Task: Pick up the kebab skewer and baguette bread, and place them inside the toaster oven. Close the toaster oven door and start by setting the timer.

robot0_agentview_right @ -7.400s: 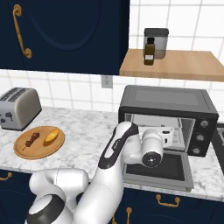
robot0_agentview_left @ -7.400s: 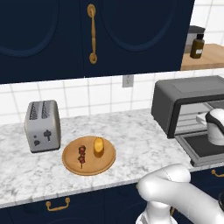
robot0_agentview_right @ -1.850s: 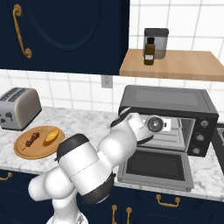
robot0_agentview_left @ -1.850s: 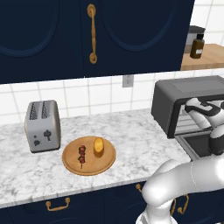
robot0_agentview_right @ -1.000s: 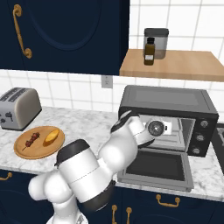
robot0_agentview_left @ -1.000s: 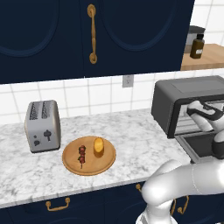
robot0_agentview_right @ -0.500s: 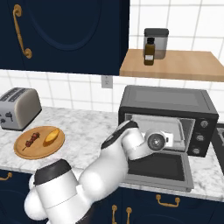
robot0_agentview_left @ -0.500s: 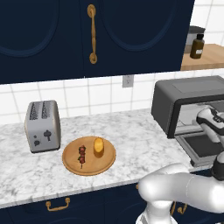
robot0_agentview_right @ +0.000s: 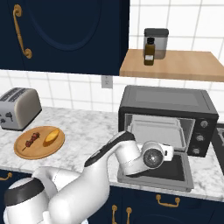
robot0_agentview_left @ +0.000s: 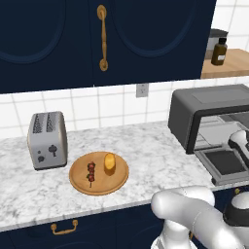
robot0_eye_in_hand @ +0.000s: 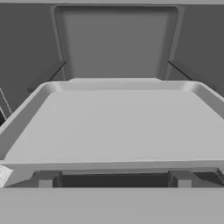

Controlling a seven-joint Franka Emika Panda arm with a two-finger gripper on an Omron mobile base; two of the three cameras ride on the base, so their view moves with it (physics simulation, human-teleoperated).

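Nothing shows how wide the pincer [robot0_agentview_right: 168, 154] stands before the toaster oven [robot0_agentview_right: 168, 114].

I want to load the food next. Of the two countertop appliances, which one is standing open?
The dark grey toaster oven at the right: its door lies dropped flat, showing a tray inside. The silver two-slot toaster at the left has no door.

On the counter [robot0_agentview_left: 146, 146], a round board [robot0_agentview_left: 99, 173] lies at the toaster's [robot0_agentview_left: 47, 140] 4 o'clock, carrying the kebab skewer [robot0_agentview_left: 90, 173] with the baguette bread [robot0_agentview_left: 110, 163] at its 3 o'clock. The toaster oven [robot0_agentview_right: 168, 118] sits far right, its toaster oven door [robot0_agentview_right: 166, 168] dropped flat in front, a tray [robot0_eye_in_hand: 113, 122] inside. A bottle [robot0_agentview_right: 149, 51] stands on the shelf [robot0_agentview_right: 175, 65] above.
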